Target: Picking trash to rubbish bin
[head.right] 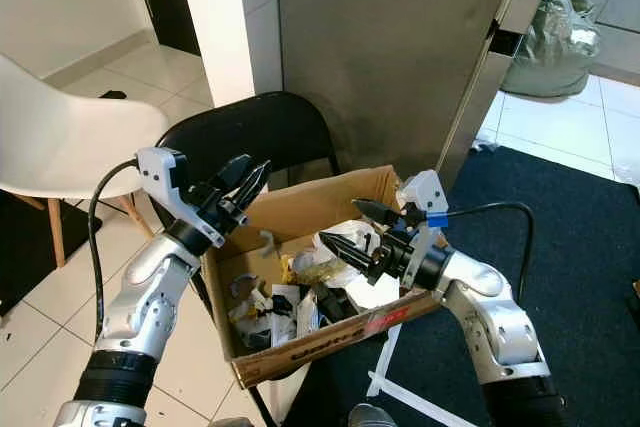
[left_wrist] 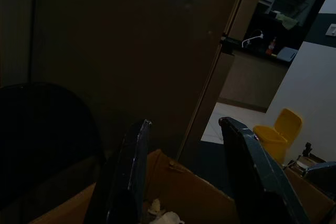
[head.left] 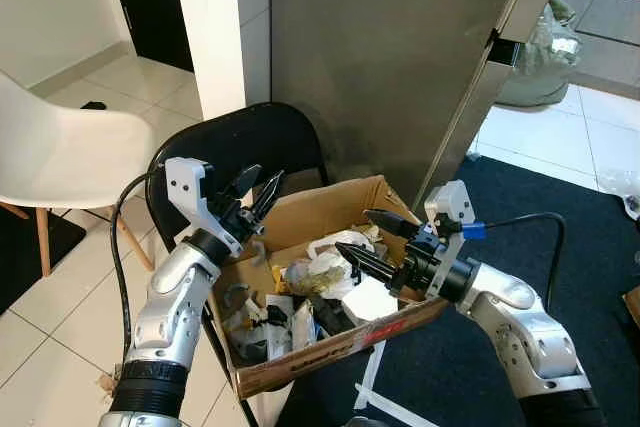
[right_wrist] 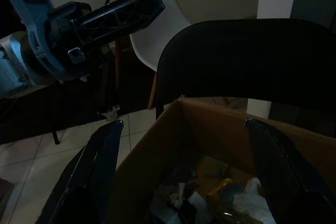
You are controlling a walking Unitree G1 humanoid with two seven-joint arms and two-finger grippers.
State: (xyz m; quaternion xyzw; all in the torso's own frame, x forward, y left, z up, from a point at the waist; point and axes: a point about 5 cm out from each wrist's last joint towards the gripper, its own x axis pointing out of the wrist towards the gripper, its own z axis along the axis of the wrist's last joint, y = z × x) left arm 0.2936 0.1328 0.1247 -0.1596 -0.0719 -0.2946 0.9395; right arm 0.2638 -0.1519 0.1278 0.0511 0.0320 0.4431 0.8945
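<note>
An open cardboard box (head.left: 322, 209) sits on a black folding chair (head.left: 250, 142). It holds several pieces of trash: crumpled white and yellow wrappers (head.left: 322, 269), paper and dark scraps (head.left: 262, 322). My left gripper (head.left: 265, 176) hovers open just above the box's left rear corner, with nothing between its fingers. My right gripper (head.left: 354, 230) reaches in from the right, open over the wrappers and touching none of them. In the left wrist view a small yellow bin (left_wrist: 281, 135) stands far off past the box rim (left_wrist: 191, 184).
A white chair (head.left: 60, 157) stands to the left on pale tiles. Behind the box rise a white pillar (head.left: 222, 27) and a tall steel panel (head.left: 400, 47). A dark blue carpet (head.left: 585, 247) lies to the right, and a tied grey-green bag (head.left: 545, 47) is at the back right.
</note>
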